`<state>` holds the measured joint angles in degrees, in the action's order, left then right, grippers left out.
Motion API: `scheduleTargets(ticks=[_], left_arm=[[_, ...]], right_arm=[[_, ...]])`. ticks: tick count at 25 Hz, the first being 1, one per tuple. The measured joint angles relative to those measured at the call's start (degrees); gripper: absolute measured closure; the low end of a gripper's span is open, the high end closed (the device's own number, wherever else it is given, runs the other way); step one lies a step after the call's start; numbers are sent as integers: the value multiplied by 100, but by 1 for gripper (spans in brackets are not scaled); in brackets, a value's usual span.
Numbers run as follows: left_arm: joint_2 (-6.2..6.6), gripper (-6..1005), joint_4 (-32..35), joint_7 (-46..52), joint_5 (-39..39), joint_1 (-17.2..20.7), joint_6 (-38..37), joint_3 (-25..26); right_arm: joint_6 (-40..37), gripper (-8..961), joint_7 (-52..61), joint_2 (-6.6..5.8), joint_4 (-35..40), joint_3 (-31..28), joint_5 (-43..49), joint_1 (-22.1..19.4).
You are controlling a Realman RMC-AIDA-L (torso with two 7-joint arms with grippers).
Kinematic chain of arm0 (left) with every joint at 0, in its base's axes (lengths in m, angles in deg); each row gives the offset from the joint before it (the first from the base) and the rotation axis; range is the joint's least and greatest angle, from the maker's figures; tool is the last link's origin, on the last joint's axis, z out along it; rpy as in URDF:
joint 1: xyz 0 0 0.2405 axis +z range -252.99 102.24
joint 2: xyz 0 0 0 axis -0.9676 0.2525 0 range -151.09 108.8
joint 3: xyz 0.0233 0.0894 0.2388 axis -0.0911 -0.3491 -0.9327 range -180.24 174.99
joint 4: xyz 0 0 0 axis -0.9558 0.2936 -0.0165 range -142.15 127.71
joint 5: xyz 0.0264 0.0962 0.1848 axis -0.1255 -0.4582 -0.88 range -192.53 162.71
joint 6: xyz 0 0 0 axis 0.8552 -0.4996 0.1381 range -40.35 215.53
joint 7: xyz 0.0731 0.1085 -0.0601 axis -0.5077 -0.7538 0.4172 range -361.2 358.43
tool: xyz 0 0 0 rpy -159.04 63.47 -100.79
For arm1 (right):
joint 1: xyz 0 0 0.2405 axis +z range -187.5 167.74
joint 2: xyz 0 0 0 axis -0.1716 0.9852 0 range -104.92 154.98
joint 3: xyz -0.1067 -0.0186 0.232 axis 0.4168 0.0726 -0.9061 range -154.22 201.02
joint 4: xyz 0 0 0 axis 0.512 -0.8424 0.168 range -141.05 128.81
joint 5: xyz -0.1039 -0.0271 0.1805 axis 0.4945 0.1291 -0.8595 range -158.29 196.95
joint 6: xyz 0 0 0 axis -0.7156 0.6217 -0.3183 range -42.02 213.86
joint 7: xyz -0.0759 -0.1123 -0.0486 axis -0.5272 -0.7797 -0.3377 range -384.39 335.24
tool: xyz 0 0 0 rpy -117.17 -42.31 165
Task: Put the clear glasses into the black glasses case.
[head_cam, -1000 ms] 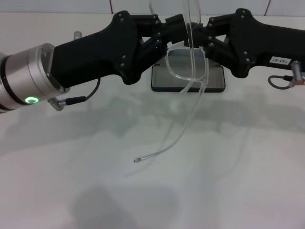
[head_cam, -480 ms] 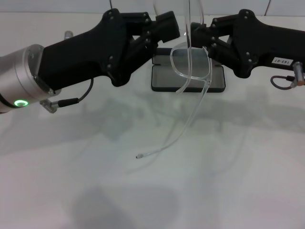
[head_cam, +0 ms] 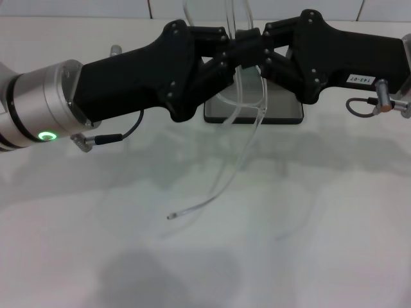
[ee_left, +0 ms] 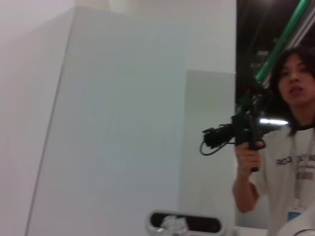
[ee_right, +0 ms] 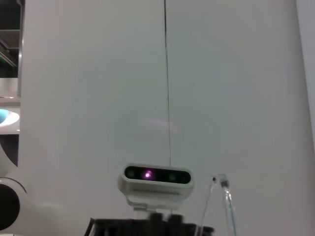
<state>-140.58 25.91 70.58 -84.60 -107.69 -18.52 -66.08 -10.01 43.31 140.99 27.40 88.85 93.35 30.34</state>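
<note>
The glasses are stiff and see-through, and I have both arms up in the upper middle of the head view, meeting nose to nose above the case; from the left edge of the frame my left arm reaches in, and the left gripper point(head_cam: 226, 56) sits tight against the frame of the clear glasses point(head_cam: 247, 106), though whether its fingers are closed on it or merely beside it I cannot tell; the glasses hang in the air just right of that, lenses up between the two tips and one long temple arm drooping down toward the lower middle of the frame, its tip near the white table point(head_cam: 289, 244); I judge they are held high and hanging so the loose arm can be folded before lowering; directly behind and below them, in the upper middle, lies the black glasses case point(head_cam: 286, 114), open with its grey lining up, placed so the drop is short; on the right, the right gripper point(head_cam: 252, 52) appears clamped on the glasses, steadying them; the wrist views show walls, a white camera, a person with a handheld device and, in the right one, part of the clear glasses.
</note>
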Motion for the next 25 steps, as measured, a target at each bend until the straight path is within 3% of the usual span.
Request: scheduleTargets(ticks=[6,15,21,25], left_arm=[[-15,941,-101,26,136,64,296,34],[-5,940,-123,-4,155,61,125,46],[15,940,-101,-27,203,91,-283,45],[50,940,-106,-48,447,258,-339,161]], right_arm=[[-17,887,-7,5,-11,32,-11,12],[10,887,-19,4,-13,14,-17,-75],[21,887,-240,-29,-14,0,-577,-397],[-464,887,-301,-75,-13,-291,-937,-666]])
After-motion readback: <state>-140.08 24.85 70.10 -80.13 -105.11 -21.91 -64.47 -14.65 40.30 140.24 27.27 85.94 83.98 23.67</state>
